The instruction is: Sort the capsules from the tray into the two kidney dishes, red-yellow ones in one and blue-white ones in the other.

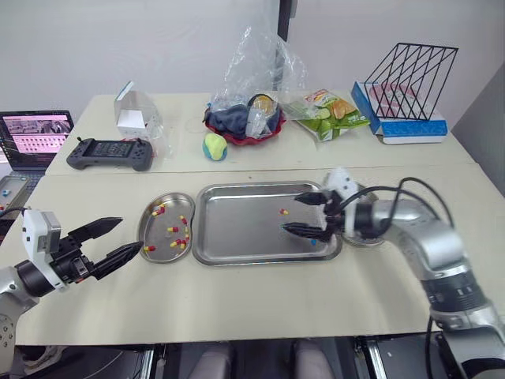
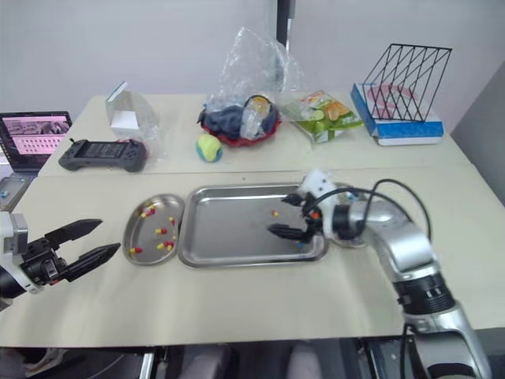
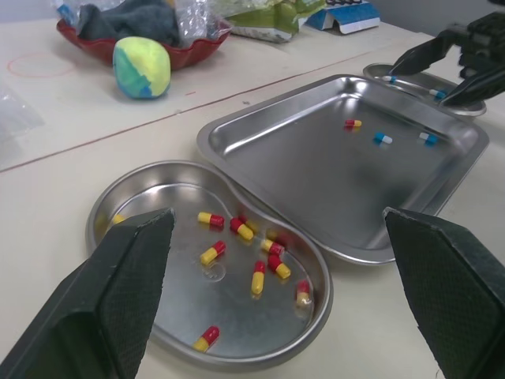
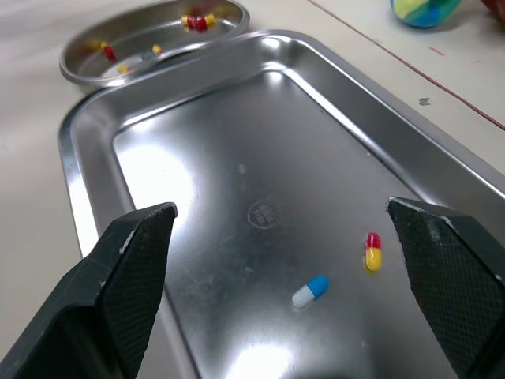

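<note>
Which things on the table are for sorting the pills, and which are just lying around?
For the job: tray, red-yellow capsule, blue-white capsule, left kidney dish, right kidney dish.
Lying about: game controller, ball, snack bag, wire rack, laptop.

Light is bright and even and falls from above, so the table (image 1: 260, 300) looks pale and flat, and shadows are soft and short. The ball (image 1: 215, 147) throws only a faint dark patch at its foot. The tray (image 1: 237, 229) mirrors the overhead light. In the right wrist view a white glare spreads over its floor near one corner, with thin bright lines along the rim. The dish (image 3: 237, 316) with red-yellow capsules carries smaller highlights on its rim. The plastic bag (image 1: 260, 55) glints in streaks. The laptop (image 1: 35, 134) screen glows on its own.
</note>
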Tool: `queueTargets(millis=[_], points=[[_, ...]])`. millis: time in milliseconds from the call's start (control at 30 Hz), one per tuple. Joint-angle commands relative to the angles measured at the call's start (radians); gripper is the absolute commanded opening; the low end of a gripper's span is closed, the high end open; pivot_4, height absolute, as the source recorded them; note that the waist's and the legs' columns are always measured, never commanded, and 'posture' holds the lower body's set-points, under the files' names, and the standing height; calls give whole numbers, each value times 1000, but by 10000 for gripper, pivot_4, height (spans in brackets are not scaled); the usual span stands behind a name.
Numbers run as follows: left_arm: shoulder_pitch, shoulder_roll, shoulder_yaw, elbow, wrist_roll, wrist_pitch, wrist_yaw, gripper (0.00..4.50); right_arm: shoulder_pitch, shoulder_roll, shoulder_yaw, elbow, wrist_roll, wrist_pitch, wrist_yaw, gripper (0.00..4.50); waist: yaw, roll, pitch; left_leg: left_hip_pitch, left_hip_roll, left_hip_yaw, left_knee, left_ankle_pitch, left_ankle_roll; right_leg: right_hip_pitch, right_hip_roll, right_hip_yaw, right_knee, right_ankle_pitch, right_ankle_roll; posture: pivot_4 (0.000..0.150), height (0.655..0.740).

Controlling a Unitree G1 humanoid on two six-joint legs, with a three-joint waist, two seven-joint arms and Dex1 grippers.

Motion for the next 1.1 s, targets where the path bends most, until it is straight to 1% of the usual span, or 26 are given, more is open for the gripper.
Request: queueTargets(millis=[33,100,167,233,333,433,600,900,1000,1100], points=[[5,-1,25,-34,-30,-6,3,44572,30,23,-2,-72,-118,-15,-160,45000,2,0,0,0,0,0,0,0,-1,0,0,0,0,0,0,1500,7400],[11,-1,24,-41,-41,4,3,44572,36,25,4,-90,-145,5,-180,45000,1,0,0,0,-2,0,0,0,-1,0,0,0,1,0,0,1500,7400],[26,7,18,-53,-41,8,-5,44572,29,35,-12,-104,-85,144,-166,45000,0,0,0,0,-3,0,0,1,-1,0,0,1,1,0,0,1500,7400],[28,12,16,-51,-40,5,-5,44572,24,114,-66,-143,18,306,-198,45000,-1,0,0,1,-2,0,-1,0,-1,0,1,1,1,0,-1,1500,7400],[-14,23,-19,-30,-28,3,-1,44572,31,235,-54,-203,-18,439,-352,45000,-5,0,0,2,3,0,-2,0,0,0,3,1,1,1,-2,1500,7400],[-34,31,-33,-18,-27,7,-5,44572,32,308,-69,-237,-22,524,-429,45000,-5,0,0,2,6,0,-2,0,-2,-1,7,1,1,3,-5,1500,7400],[-33,44,-35,1,-22,1,-19,44572,43,354,-56,-249,-60,557,-528,45000,-4,0,0,2,6,0,-2,1,-5,-1,10,1,1,3,-6,1500,7400],[-41,51,-36,22,-7,-12,-29,44572,61,367,-22,-244,-90,549,-580,45000,-13,0,0,3,10,1,-4,1,-7,-3,14,2,1,4,-7,1500,7400],[-46,50,-39,29,1,-15,-32,45000,77,373,-7,-220,-94,535,-582,36753,-15,0,0,3,10,1,-4,1,-7,-3,14,2,1,4,-7,1500,7400],[-47,56,-42,46,13,-23,-43,45000,85,380,7,-179,-109,494,-584,26587,-18,0,0,3,10,1,-4,1,-7,-3,14,2,1,4,-7,1500,7400]])
